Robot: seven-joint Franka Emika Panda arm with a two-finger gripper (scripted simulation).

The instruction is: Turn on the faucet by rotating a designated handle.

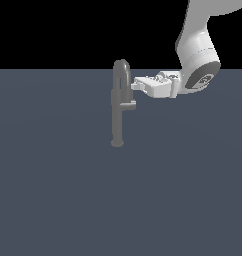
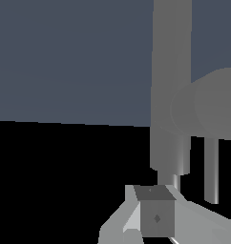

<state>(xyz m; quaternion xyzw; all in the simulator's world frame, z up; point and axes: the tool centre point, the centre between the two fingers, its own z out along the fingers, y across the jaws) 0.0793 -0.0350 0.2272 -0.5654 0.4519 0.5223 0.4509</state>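
The faucet [image 1: 118,107] stands upright on the table [image 1: 53,190], its handle [image 1: 129,105] poking toward the exterior view's right. The claw [image 1: 133,84] reaches in sideways just above the handle, beside the spout; I cannot tell how far open it is.

The exterior view is looking from well back, slightly above, at the faucet [image 1: 118,107]; the wrist view is sitting right against that faucet [image 2: 171,86], both sharing it.
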